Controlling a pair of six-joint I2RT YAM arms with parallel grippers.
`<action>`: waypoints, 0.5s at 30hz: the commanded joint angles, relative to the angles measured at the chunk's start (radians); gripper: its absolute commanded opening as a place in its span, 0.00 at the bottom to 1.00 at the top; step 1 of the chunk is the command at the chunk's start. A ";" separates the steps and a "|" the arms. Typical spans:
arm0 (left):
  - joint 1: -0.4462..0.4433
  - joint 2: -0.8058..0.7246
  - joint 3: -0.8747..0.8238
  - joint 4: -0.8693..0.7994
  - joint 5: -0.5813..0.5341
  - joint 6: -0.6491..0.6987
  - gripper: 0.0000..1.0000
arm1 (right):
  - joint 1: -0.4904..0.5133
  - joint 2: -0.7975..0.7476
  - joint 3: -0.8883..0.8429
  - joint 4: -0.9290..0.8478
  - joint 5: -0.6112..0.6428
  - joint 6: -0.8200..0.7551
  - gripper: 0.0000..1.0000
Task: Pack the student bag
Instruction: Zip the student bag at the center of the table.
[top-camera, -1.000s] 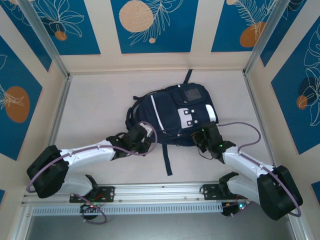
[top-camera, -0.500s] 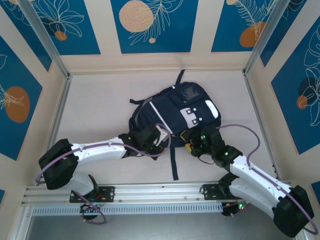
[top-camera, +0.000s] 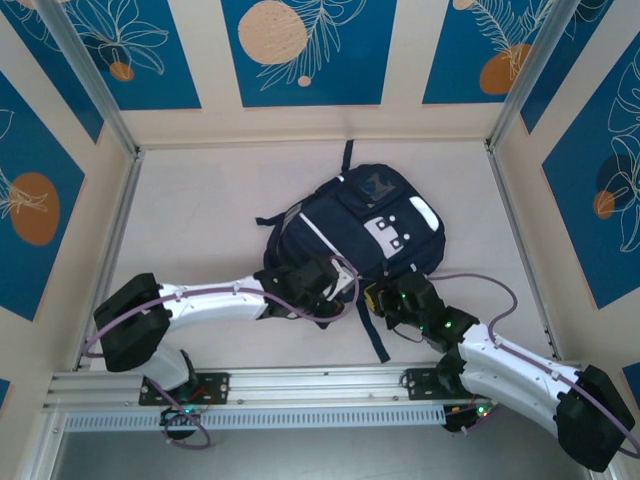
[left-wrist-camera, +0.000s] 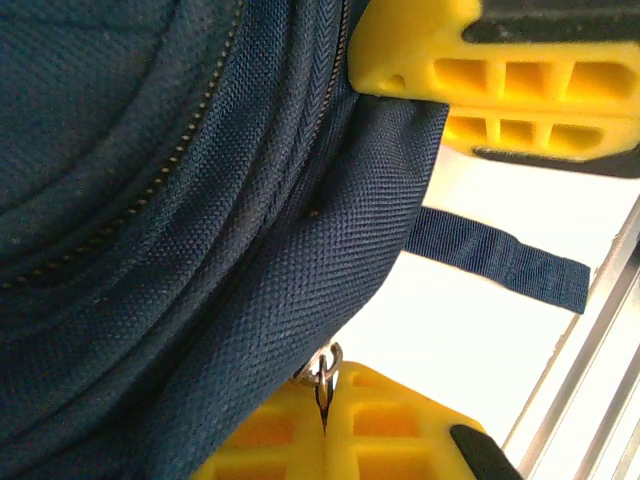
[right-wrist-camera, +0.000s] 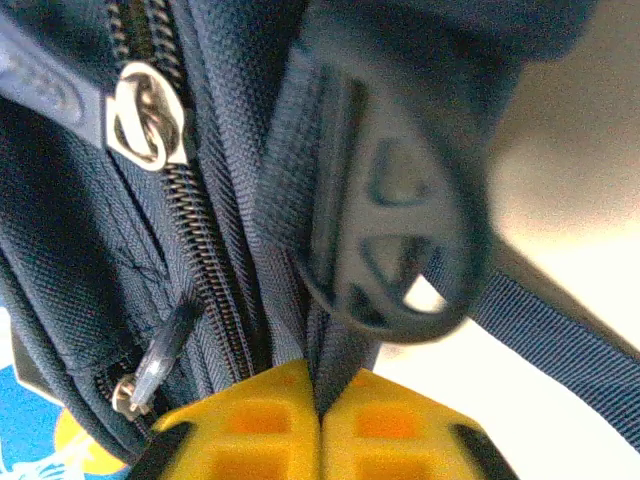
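The tabletop (top-camera: 190, 200) carries the student bag (top-camera: 355, 225) flat at the frame's centre. The left arm (top-camera: 210, 300) and right arm (top-camera: 500, 360) reach low from the bottom corners to its near edge. The left tool (left-wrist-camera: 326, 402) is clenched on the bag's hem at a metal zip pull (left-wrist-camera: 325, 368). The right tool (right-wrist-camera: 320, 402) pinches a fabric seam.

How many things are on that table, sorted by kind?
Backpacks: 1, the student bag
Robot grippers: 2, the left gripper and the right gripper, both shut on the bag's near edge
Total: 3
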 joint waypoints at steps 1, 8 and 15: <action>-0.018 -0.011 0.041 -0.058 -0.024 0.005 0.00 | -0.030 0.008 -0.006 -0.040 0.081 -0.025 0.00; 0.007 -0.061 0.005 -0.141 -0.092 -0.023 0.00 | -0.061 0.002 0.003 -0.121 0.108 -0.093 0.00; 0.061 -0.125 -0.033 -0.195 -0.089 -0.043 0.00 | -0.064 0.010 0.015 -0.175 0.136 -0.132 0.00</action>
